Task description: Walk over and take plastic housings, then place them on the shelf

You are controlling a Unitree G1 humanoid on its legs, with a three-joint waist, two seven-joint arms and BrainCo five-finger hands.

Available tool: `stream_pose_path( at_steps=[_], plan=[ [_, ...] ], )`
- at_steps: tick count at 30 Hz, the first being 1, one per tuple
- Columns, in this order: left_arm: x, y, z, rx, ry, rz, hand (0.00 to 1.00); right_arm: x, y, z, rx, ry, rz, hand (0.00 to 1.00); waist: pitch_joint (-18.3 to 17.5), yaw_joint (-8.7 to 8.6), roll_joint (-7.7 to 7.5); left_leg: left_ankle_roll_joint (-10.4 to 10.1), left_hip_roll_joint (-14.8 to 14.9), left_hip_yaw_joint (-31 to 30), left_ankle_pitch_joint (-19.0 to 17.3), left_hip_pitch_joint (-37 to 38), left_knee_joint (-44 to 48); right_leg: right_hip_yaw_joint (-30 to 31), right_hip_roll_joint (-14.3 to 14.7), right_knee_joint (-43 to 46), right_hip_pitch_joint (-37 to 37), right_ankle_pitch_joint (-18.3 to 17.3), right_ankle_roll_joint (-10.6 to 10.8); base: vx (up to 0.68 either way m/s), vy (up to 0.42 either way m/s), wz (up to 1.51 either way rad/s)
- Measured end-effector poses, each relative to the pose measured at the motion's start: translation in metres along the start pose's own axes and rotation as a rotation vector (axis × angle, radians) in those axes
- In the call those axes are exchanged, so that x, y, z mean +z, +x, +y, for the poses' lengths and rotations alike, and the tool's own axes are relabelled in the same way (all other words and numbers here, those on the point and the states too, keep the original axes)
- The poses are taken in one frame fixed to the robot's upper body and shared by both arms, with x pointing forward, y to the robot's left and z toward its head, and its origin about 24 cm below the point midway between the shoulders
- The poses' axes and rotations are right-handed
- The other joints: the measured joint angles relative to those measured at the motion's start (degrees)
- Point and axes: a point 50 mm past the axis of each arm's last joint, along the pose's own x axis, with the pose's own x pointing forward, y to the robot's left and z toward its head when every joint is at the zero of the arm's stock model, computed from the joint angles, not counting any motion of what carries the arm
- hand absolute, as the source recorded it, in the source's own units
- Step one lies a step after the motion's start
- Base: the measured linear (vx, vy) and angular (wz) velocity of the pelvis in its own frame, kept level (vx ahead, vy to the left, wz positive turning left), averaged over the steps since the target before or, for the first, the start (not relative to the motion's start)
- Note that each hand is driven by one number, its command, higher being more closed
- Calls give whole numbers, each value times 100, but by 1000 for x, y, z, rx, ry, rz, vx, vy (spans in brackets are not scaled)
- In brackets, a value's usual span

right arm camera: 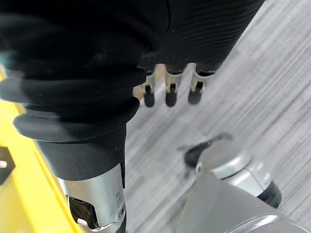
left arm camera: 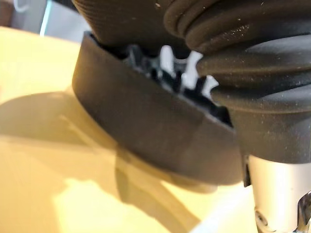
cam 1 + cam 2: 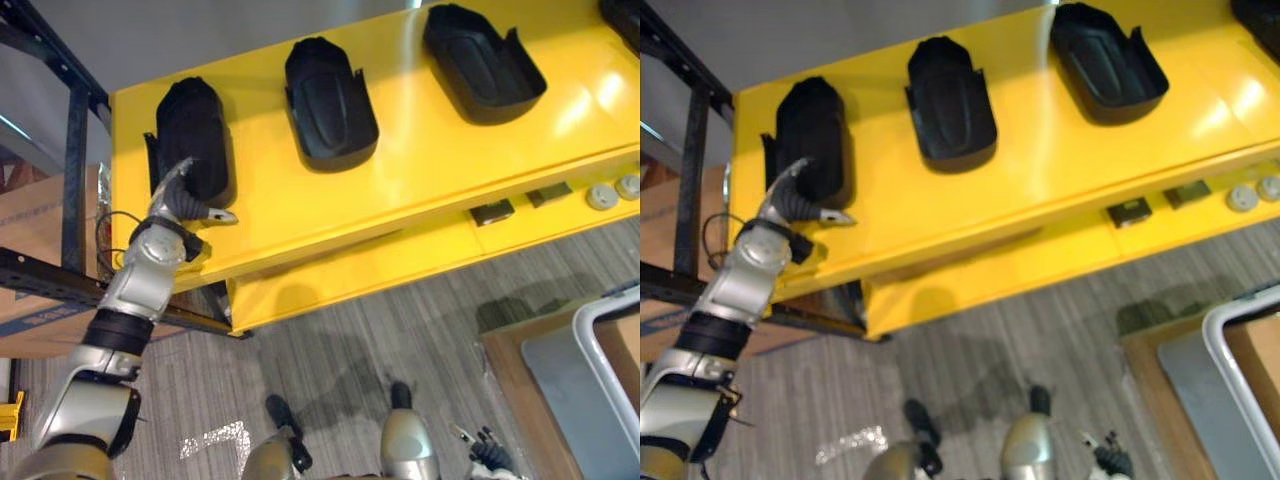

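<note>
Three black plastic housings lie open side up in a row on the yellow shelf (image 3: pixel 420 170): a left housing (image 3: pixel 195 130), a middle housing (image 3: pixel 330 100) and a right housing (image 3: pixel 480 60). My left hand (image 3: pixel 183 203) is at the near end of the left housing. Its fingers (image 2: pixel 167 60) reach down inside the housing (image 2: pixel 146 126), and its thumb (image 3: pixel 218 214) lies outside along the end wall, but the wall is not pinched. That housing rests flat on the shelf. My right hand (image 3: pixel 487 447) hangs low over the floor, with relaxed fingers (image 1: pixel 167 92) holding nothing.
A fourth black housing (image 3: pixel 625 15) peeks in at the shelf's far right corner. Small dark blocks (image 3: pixel 492 211) and grey discs (image 3: pixel 602 196) sit on the lower yellow ledge. A black rack frame (image 3: pixel 75 160) and cardboard boxes (image 3: pixel 30 215) stand at the left. A white-rimmed tray (image 3: pixel 600 350) is at the lower right.
</note>
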Motion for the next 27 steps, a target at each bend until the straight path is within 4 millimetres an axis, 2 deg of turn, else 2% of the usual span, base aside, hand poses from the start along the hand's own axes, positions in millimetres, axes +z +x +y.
stream_pose_path(
  at_steps=[7, 11, 15, 18, 21, 25, 27],
  plan=[
    [5, -1, 13, 235, 17, -59, 0, -2, 0, 0, -2, 0, 10, 0, -44, 2, 3, 0, 0, -4, 0, -3, 0, 0, 0, 0, 1, 0, 0, 0, 0, 0],
    [12, -3, 18, 308, 22, -116, 0, -4, -1, -1, -5, -1, 17, 0, -150, 5, 3, 0, 0, -10, 0, -3, 1, -2, 1, 0, 6, 2, 1, 0, 0, 0],
    [46, -15, 25, 358, -49, -294, 0, -8, -2, -3, -11, -1, 21, 0, -178, 42, 4, 0, -1, -43, 0, 32, 1, -47, 1, -23, 93, 3, 2, 0, 0, 6],
    [70, -43, 19, 345, -153, -474, 0, -23, -10, -13, -38, -10, 63, 0, -464, 82, 53, 0, -7, -154, 0, 25, -1, -164, 0, -132, 212, 3, 2, 28, -8, 14],
    [76, -68, 21, 369, -276, -566, 0, -33, -14, -17, -51, -16, 95, 0, -645, 96, 110, -1, -8, -201, -1, 119, -4, -294, 0, -246, 422, 1, 2, 28, -9, 12],
    [65, -96, 14, 348, -408, -602, 0, -45, -18, -19, -79, -27, 137, 0, -902, 197, 260, -3, -12, -366, -2, 113, -33, -482, 13, -379, 608, -4, -2, -13, -7, 19],
    [56, -114, 2, 306, -506, -592, 0, -50, -20, -19, -84, -43, 159, 0, -1045, 347, 297, -3, -8, -407, -2, 113, -34, -512, 22, -403, 648, -7, -4, -18, -2, 16]
  ],
)
